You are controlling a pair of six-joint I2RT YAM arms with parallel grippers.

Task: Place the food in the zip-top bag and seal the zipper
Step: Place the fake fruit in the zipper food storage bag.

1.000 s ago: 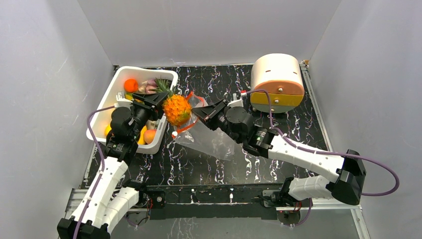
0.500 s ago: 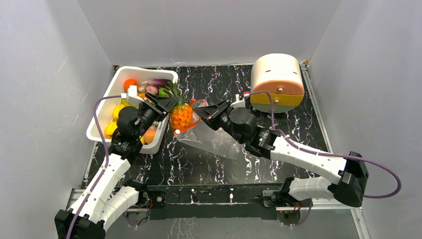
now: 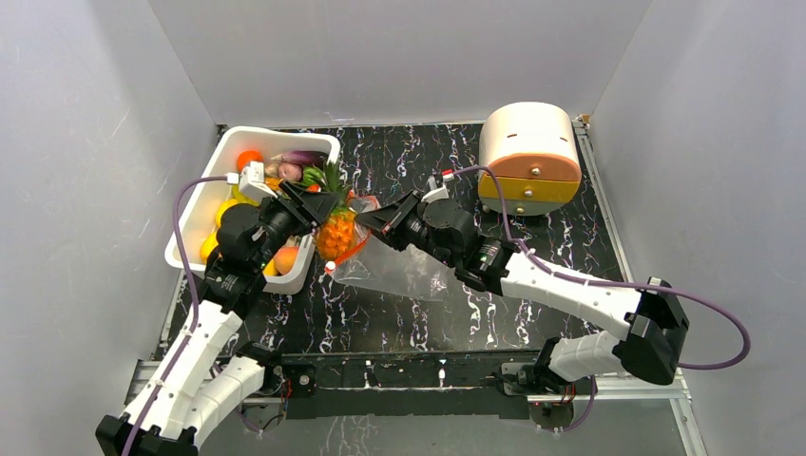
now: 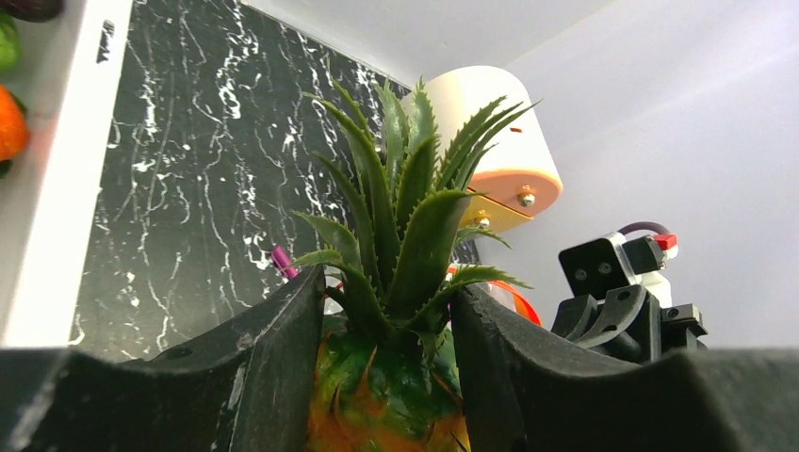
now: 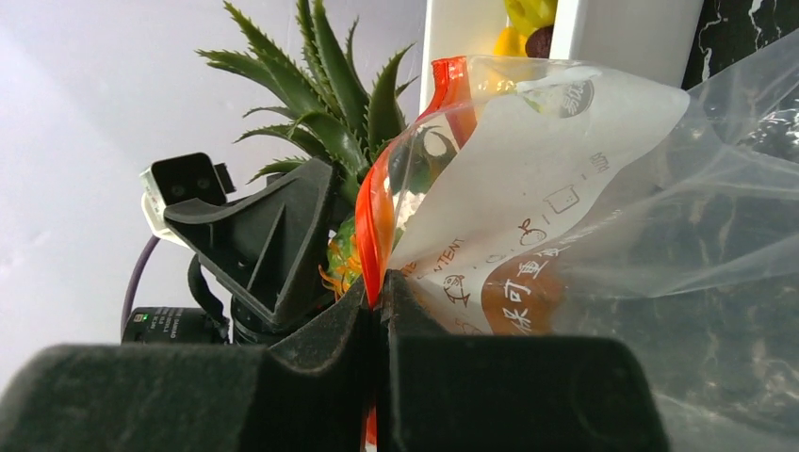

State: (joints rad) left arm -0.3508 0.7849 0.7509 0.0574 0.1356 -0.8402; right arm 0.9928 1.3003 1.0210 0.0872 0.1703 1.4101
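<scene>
Against crinkly clear bag (image 3: 404, 274), seemingly, spiky-crowned pineapple (image 3: 336, 234).

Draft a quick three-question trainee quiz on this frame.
1. True or false: the left gripper grips the orange plastic toy pineapple with a green leafy crown.
2. The right gripper is shut on: A) the clear floppy zip-top bag at its orange-red zip strip; B) a purple pen; C) nothing.
3. Fill in: more toy fruits lie in the white rectangular ___.
Key: 1 true; 2 A; 3 tub.
</scene>
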